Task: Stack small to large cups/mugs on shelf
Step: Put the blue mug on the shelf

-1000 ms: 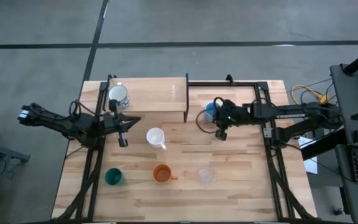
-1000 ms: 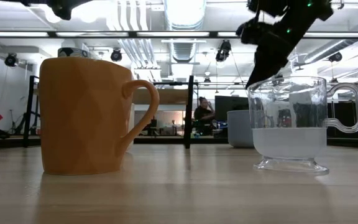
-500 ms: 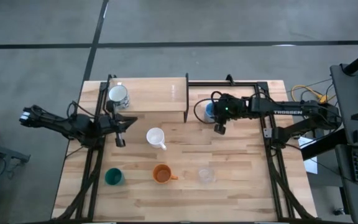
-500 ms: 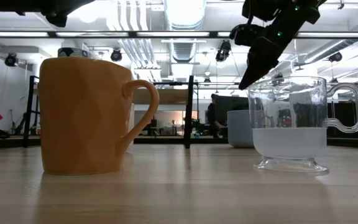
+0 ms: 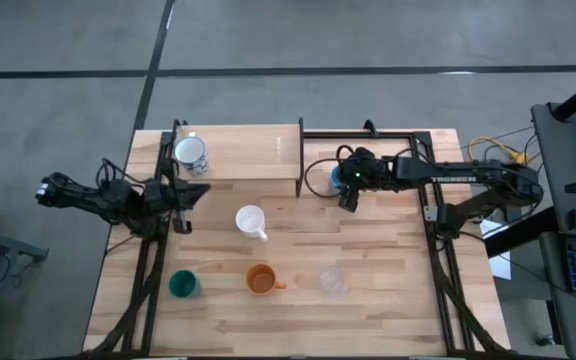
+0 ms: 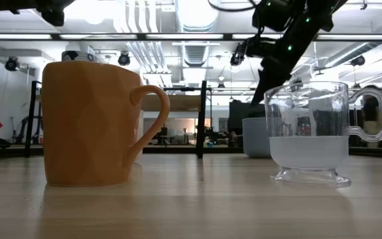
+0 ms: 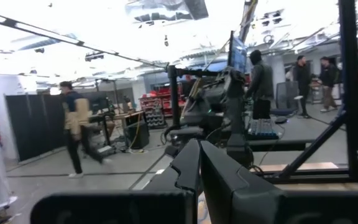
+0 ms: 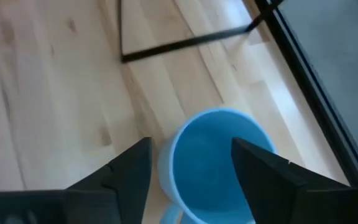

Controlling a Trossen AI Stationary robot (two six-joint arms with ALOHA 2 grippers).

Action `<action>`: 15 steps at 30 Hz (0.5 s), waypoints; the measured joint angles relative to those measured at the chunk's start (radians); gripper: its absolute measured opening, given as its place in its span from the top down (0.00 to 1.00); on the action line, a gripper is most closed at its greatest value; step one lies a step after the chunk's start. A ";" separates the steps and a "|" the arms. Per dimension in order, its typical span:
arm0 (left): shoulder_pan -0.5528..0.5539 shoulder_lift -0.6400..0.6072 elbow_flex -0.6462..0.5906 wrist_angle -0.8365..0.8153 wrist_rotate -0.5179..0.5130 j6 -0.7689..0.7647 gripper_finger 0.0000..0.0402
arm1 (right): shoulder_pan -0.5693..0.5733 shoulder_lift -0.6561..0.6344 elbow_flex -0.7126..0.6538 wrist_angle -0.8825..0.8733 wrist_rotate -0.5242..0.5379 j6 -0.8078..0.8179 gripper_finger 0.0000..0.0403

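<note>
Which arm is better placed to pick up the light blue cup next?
The right. Its right gripper is open directly over the light blue cup, fingers either side of the rim. The left gripper is shut, beside the shelf on the table's far side from that cup.

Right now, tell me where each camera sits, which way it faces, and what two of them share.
High: overhead, straight down; both arms, shelf, six cups.
Low: tabletop level, facing the room; orange mug, clear cup, an arm above.
Left wrist: faces the room, people beyond; shut left gripper at bottom.
Right wrist: down onto the light blue cup; open right gripper astride it.
Shared: high and right wrist both show the light blue cup.
</note>
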 joint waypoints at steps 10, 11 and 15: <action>0.000 -0.005 -0.002 0.000 0.019 0.000 1.00 | -0.011 0.080 0.000 0.007 -0.001 0.000 0.43; 0.000 -0.005 -0.002 0.000 0.019 0.000 1.00 | -0.010 0.086 0.000 0.007 -0.002 0.001 0.43; 0.000 -0.005 -0.002 -0.006 0.019 0.000 1.00 | -0.011 0.102 0.000 0.009 -0.031 0.012 0.44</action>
